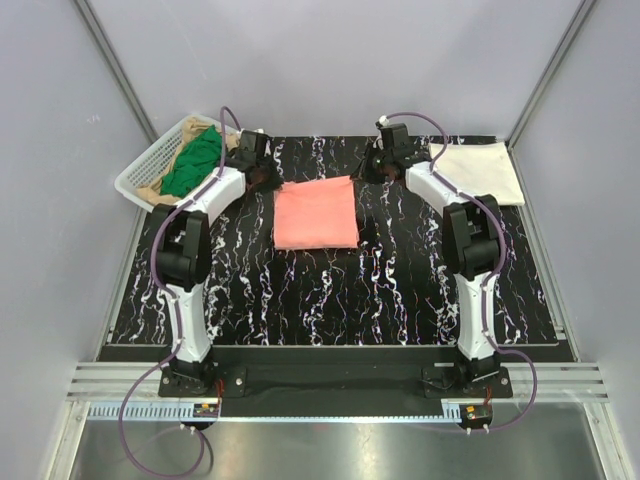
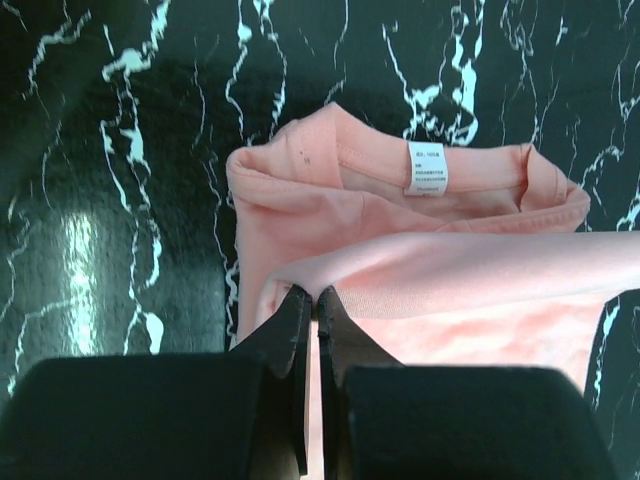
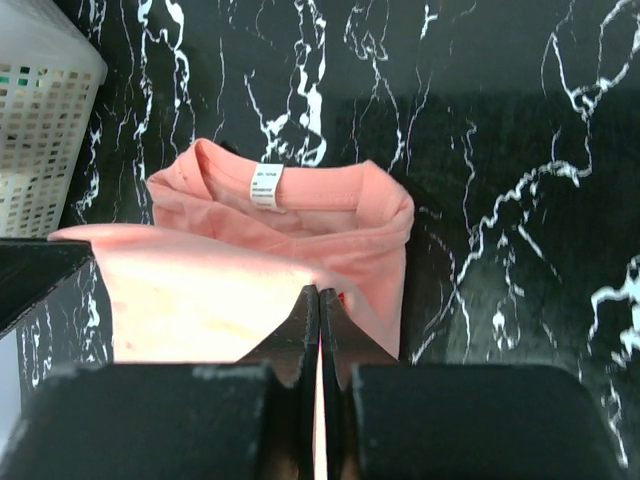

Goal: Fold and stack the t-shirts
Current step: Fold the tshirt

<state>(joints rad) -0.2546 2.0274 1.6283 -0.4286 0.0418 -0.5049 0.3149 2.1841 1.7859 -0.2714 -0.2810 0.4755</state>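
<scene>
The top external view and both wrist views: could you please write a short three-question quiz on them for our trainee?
1. True or false: the green t-shirt lies in the white mesh basket.
2. Fill in: the cream-white t-shirt lies at the table's far ___ corner, by the robot's sides.
3. The left fingers and right fingers are both shut on: A) the green t-shirt, B) the salmon-pink t-shirt, C) the cream-white t-shirt.
Key: 1 true; 2 right; 3 B.
</scene>
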